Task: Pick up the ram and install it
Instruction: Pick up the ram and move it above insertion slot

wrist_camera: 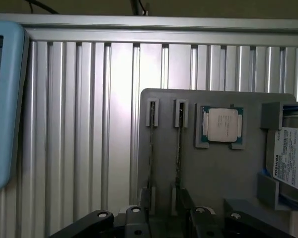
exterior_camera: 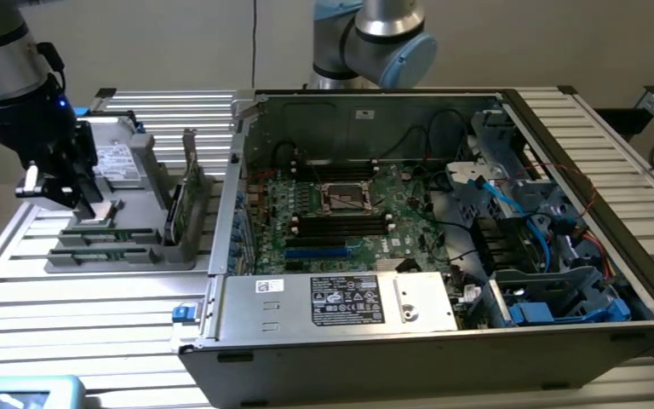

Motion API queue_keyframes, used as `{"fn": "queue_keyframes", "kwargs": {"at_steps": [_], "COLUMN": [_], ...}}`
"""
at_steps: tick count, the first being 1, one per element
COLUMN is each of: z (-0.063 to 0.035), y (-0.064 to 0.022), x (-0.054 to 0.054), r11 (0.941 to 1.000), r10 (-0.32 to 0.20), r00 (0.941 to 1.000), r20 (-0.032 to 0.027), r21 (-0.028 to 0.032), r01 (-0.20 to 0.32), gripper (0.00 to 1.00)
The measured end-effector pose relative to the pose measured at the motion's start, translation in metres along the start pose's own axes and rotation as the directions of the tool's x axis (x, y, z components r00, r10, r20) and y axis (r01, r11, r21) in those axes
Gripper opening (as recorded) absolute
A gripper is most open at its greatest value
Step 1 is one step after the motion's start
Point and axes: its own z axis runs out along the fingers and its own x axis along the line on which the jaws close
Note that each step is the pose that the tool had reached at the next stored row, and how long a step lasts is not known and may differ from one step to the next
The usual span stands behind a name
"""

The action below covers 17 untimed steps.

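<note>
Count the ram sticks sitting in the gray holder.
2. One ram stick stands on edge in the outer slot of the gray holder, the other in the next slot, beside the processor chip. More may be hidden.

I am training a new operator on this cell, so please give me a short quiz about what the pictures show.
1. True or false: the gripper hangs over the grey holder, not over the computer case.
2. What lies in the holder beside the two ram sticks? A) a silver processor chip B) a battery C) a screwdriver
3. Fill in: the gripper's jaws stand ____.

Key: 1 true; 2 A; 3 open.
</note>
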Motion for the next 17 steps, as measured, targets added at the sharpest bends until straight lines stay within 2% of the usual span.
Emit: {"fn": "queue_keyframes", "kwargs": {"at_steps": [17], "z": [0.0306], "y": [-0.0028], "x": [0.005], "r11": [0.9995], "r10": [0.032], "r00": [0.9995], "r20": [-0.0002], "r21": [-0.0005], "r01": [-0.032], "gripper": [0.36]}}
